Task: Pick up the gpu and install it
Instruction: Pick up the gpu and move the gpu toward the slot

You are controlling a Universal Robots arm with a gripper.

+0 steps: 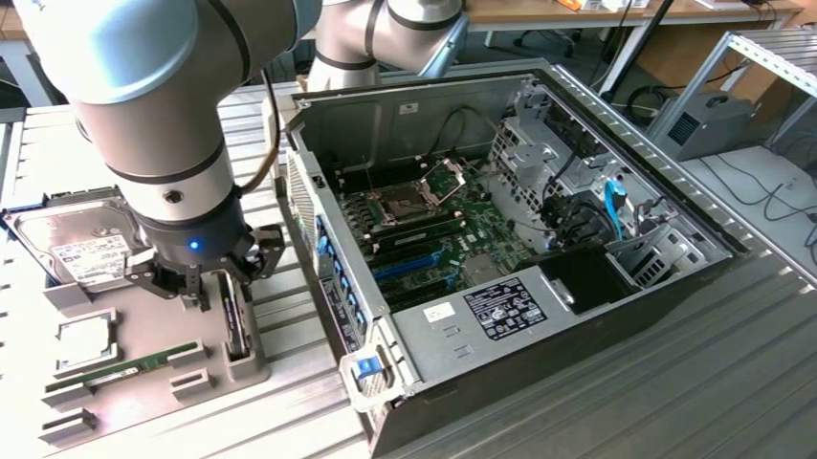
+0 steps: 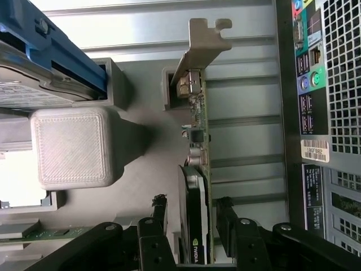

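You're working the pick-up — your gripper, spread, is straddling the gpu standing edge-up in the grey holder — and closing is calling for an even squeeze on its faces.

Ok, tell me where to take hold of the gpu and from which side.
Pinch the gpu across its two flat faces at the black cooler, coming straight down from above. It stands on edge in the grey holder, top edge free, and the open end effector straddles it there.
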